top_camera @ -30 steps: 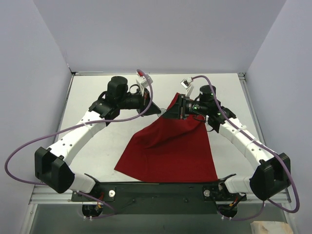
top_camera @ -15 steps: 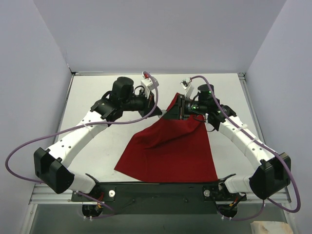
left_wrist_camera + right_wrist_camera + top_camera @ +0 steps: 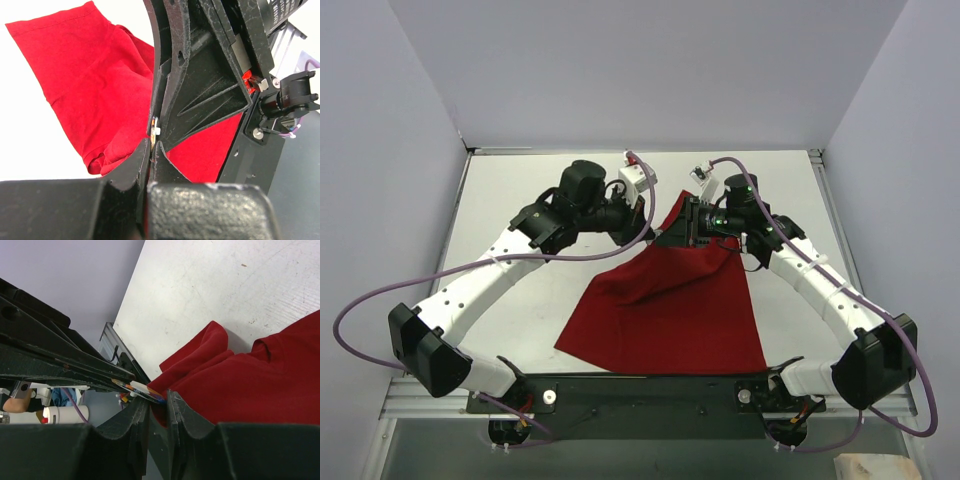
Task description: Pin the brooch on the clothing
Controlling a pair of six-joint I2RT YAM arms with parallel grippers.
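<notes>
Brooch (image 3: 145, 389) pinched in left tool (image 3: 151, 144), beside shirt (image 3: 670, 300).

I count two white-and-black jointed robot arms: the left arm (image 3: 485, 278) and the right arm (image 3: 820, 290). Each ends in a black two-finger gripper, which makes two: the left gripper (image 3: 151, 150) and the right gripper (image 3: 157, 402). There are two looping purple cables, the left cable (image 3: 380, 296) and the right cable (image 3: 928, 390). There is one dark red T-shirt (image 3: 670, 310), one tiny round orange-yellow-blue brooch (image 3: 145, 389), and one small green light (image 3: 720, 217) on the right arm's wrist. One white worktop (image 3: 510, 195) carries everything.
</notes>
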